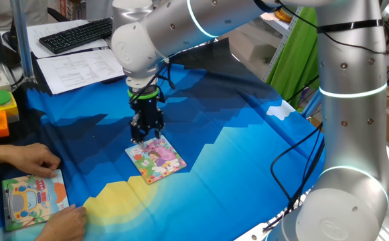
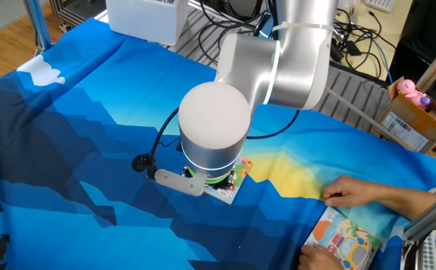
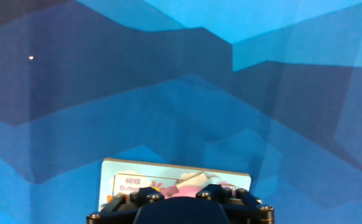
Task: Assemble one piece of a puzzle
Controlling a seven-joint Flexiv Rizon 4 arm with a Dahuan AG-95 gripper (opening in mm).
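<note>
The hand (image 1: 143, 136) points steeply down over the puzzle's (image 1: 159, 161) corner, apparently touching.

The silver arm (image 1: 248, 20) enters from the upper right of one fixed view and bends down at mid-frame, its wrist pointing steeply downward. The black end effector (image 1: 145, 136) hangs just left of centre, fingers low. Its jaws seem about half open, though no view shows the gap clearly.
</note>
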